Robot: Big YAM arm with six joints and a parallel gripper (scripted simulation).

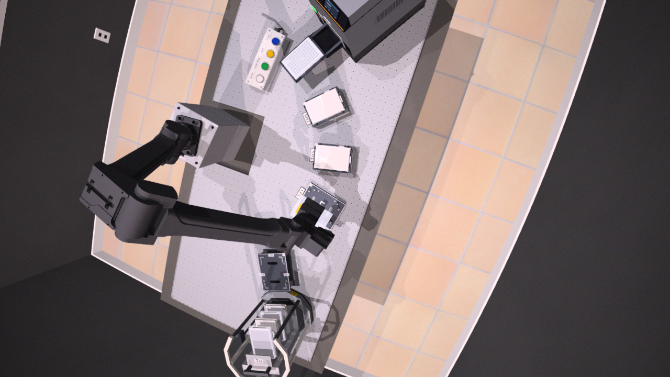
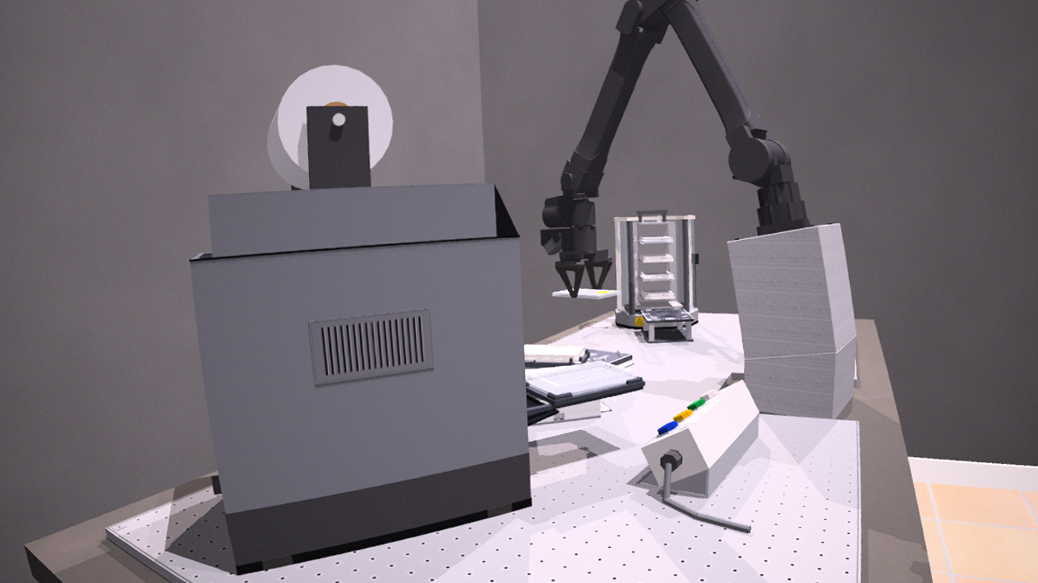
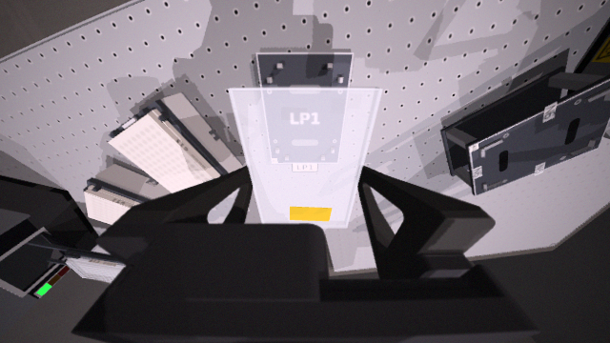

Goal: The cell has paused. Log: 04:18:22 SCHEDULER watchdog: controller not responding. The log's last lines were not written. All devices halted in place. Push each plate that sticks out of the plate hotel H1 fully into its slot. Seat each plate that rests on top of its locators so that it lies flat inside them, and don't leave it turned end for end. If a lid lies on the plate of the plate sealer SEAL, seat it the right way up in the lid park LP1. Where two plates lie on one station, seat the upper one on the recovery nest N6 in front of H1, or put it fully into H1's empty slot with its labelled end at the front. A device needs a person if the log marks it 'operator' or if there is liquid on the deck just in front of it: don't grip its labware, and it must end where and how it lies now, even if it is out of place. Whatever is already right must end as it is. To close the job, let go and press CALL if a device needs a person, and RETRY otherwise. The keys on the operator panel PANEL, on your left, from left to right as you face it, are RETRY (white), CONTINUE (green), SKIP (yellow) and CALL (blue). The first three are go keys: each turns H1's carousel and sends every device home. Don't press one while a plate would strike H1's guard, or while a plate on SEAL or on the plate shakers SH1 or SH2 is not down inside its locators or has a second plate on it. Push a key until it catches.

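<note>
The gripper [image 3: 305, 191] hung above the worktop [image 3: 410, 43], its fingers spread wide and clamped on the long sides of a clear lid [image 3: 305, 157] with a yellow mark. Directly beneath the gripper, well apart from the lid, lay the lid park LP1 [image 3: 305, 67].

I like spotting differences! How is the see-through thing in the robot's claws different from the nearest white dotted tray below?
The lid is see-through, showing LP1 beneath; the white plate is solid, with tiny wells. The lid has a yellow patch; the plate shows none. The gripper holds the lid in the air; the plate lies below, ungripped. Both are flat rectangles.
</note>
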